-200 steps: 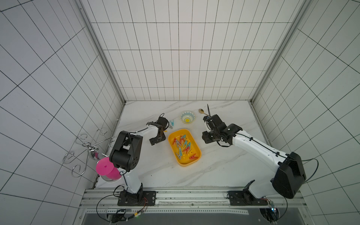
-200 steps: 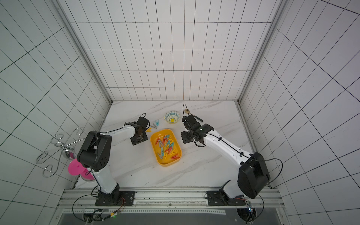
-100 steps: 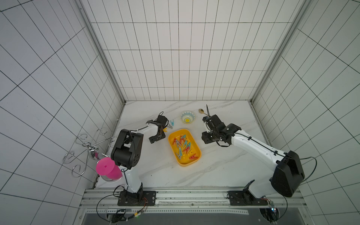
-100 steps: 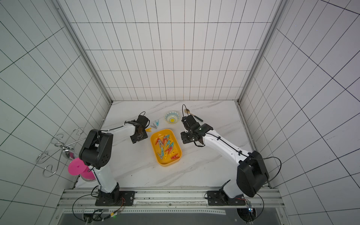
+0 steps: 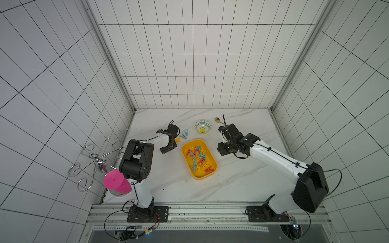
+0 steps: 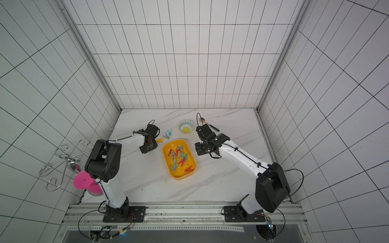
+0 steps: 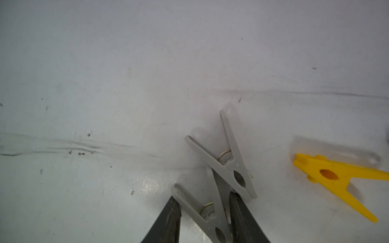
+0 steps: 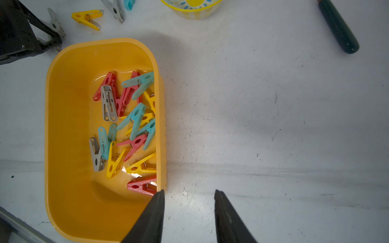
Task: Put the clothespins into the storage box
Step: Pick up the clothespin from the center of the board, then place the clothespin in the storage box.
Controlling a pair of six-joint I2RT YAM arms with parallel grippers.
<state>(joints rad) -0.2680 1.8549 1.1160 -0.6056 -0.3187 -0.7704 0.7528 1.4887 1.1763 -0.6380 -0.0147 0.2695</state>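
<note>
My left gripper (image 7: 205, 202) is open around a grey clothespin (image 7: 201, 211), one finger beside each of its legs. A second grey clothespin (image 7: 228, 161) lies crossed over it. A yellow clothespin (image 7: 334, 176) lies apart on the marble. In both top views this gripper (image 5: 174, 141) (image 6: 154, 141) sits off the far left corner of the yellow storage box (image 5: 201, 175) (image 8: 69, 126), which holds several red, teal, yellow and grey clothespins (image 8: 134, 117). My right gripper (image 8: 187, 193) stands open and empty, raised well above the table beside the box's right rim.
A grey clothespin (image 5: 182, 136) and a teal one (image 5: 186, 132) lie between the left gripper and the patterned bowl (image 5: 202, 126). A gold spoon (image 5: 217, 120) with a dark green handle (image 8: 339, 27) lies behind the right arm. A pink cup (image 5: 114, 181) and a wire rack (image 5: 94, 155) stand at the left edge.
The left gripper's jaws are still open around the grey clothespin, with little shift of the arm. The right arm has not moved.
</note>
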